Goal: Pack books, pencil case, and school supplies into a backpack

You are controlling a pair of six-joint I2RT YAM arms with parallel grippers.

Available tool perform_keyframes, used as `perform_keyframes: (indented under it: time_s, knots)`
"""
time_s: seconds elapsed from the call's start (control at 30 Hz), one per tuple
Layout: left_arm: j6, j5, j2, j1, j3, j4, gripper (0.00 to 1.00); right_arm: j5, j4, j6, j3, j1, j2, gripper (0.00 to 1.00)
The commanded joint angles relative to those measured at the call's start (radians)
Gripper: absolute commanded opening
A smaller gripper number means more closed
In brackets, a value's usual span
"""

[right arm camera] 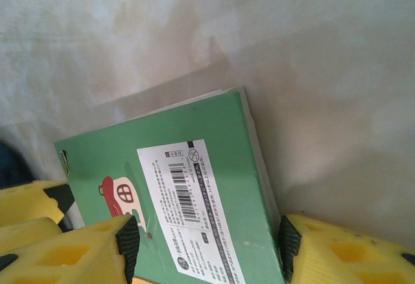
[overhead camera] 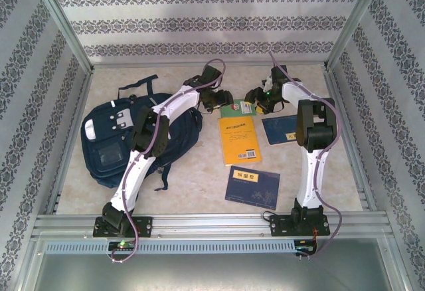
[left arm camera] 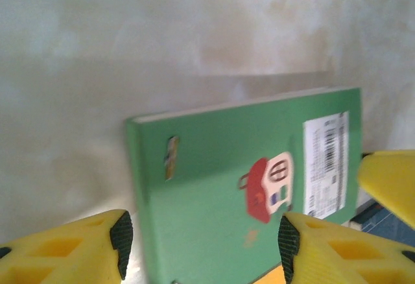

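Left gripper (left arm camera: 204, 245) hangs spread over the green booklet (left arm camera: 246, 187). Its two yellow fingers (left arm camera: 78, 251) stand apart at the bottom of its wrist view, and the cover lies flat between and below them, so it pinches nothing. The right gripper (right arm camera: 207, 248) comes at the same booklet from the other side, jaws likewise apart and holding nothing. One of its fingers sits just beside the page edge, while the other overlaps the cover. In the overhead view the booklet lies at the upper middle of the counter (overhead camera: 199, 165), just above the yellow book (overhead camera: 239, 141). Two navy books (overhead camera: 252, 187) lie lower and to the right. The backpack (overhead camera: 106, 138) sits well apart at the left of the frame, under the left arm. The step in hand looks like lifting this thin booklet, and a flat thing on a hard surface gives little to bite on. Doing it well probably means one gripper steadying or nudging an edge while the other slips a finger under the raised side. That gripper should then close across the thickness rather than the width. With both sets of fingers so near each other, one should give room to avoid a clash. The booklet's lower edge touches or overlaps the yellow book, I cannot tell which, so a careless lift could drag that book along.
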Motion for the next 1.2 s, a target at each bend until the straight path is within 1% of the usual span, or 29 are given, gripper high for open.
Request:
perform_keyframes:
  time_s: [0.0,0.17,0.23,0.5,0.6,0.7,0.83,1.07,1.1,1.17]
  knots:
    - [0.018,0.02,0.046,0.013,0.041,-0.046,0.6,-0.076,-0.013,-0.016,0.016,0.014,-0.013,0.57]
    - [0.016,0.046,0.056,0.013,0.04,-0.038,0.55,-0.153,0.028,0.02,0.004,0.014,-0.045,0.53]
    - [0.022,0.047,0.056,0.013,0.041,-0.044,0.54,-0.174,0.044,0.037,-0.003,0.014,-0.067,0.51]
    - [0.03,0.054,0.053,0.013,0.03,-0.05,0.52,-0.212,0.073,0.072,-0.044,0.018,-0.121,0.41]
    - [0.029,0.057,0.049,0.012,0.027,-0.049,0.52,-0.233,0.092,0.085,-0.06,0.02,-0.117,0.36]
    - [0.028,0.064,0.045,0.012,0.027,-0.044,0.5,-0.242,0.11,0.1,-0.07,0.023,-0.107,0.26]
    - [0.022,0.078,0.044,0.013,0.025,-0.039,0.49,-0.247,0.115,0.104,-0.065,0.032,-0.084,0.22]
    - [0.029,0.071,0.011,0.016,0.006,-0.044,0.48,-0.217,0.122,0.114,-0.067,0.027,-0.082,0.0]
    - [0.031,0.068,0.001,0.02,0.006,-0.049,0.48,-0.21,0.128,0.117,-0.072,0.025,-0.092,0.0]
    - [0.032,0.056,-0.033,0.03,-0.007,-0.061,0.54,-0.208,0.158,0.136,-0.089,0.019,-0.116,0.0]
